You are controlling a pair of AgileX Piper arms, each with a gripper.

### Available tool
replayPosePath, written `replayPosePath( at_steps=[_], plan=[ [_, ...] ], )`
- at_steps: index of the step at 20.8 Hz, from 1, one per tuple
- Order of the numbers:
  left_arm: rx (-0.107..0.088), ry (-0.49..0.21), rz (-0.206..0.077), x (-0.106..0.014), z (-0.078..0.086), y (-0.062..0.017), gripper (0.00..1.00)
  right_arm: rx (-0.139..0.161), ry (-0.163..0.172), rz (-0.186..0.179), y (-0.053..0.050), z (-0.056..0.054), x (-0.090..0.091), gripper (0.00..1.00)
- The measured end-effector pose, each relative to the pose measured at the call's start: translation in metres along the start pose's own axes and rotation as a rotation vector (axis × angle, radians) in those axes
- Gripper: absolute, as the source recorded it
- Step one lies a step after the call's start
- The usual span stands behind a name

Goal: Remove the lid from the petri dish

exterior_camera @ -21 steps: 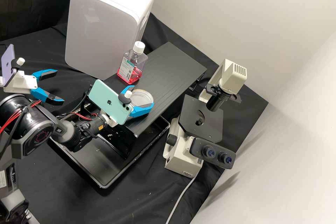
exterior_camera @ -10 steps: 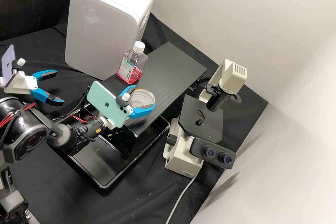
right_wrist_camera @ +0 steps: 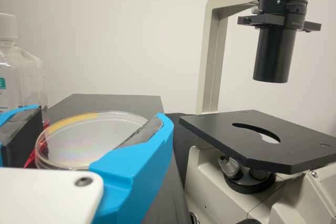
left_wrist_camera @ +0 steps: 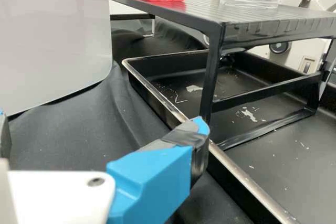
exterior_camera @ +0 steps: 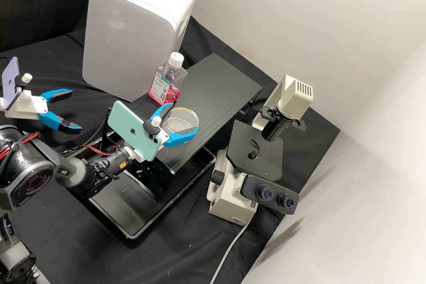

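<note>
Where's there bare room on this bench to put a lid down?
The shelf's far half, between the flask and the microscope, is bare. So is the tray's end that sticks out from under the shelf. Crowded: the shelf's near corner, where flask, dish and the right end effector gripping it sit close.

The right end effector (exterior_camera: pixel 183 118), clasping the lid (exterior_camera: pixel 177 122), has risen slightly above the black shelf (exterior_camera: pixel 222 84).
</note>
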Motion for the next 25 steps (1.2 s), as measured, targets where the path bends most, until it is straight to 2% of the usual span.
replayPosePath(
  at_steps=[8, 12, 15, 20, 25],
  plan=[
    [0.000, 0.000, 0.000, 0.000, 0.000, 0.0000, 1.00, 0.002, 0.012, 0.002, 0.000, -0.003, -0.001, 0.00],
    [0.000, 0.000, 0.000, 0.000, 0.000, 0.0000, 1.00, 0.010, 0.053, -0.039, -0.011, -0.015, -0.002, 0.00],
    [0.000, 0.000, 0.000, 0.000, 0.000, 0.0000, 1.00, 0.001, 0.082, -0.077, -0.020, -0.023, -0.006, 0.00],
    [0.000, 0.000, 0.000, 0.000, 0.000, 0.0000, 1.00, 0.004, 0.117, -0.114, -0.030, -0.033, -0.009, 0.00],
    [0.000, 0.000, 0.000, 0.000, 0.000, 0.0000, 1.00, -0.013, 0.157, -0.149, -0.040, -0.043, -0.012, 0.00]
  ],
)
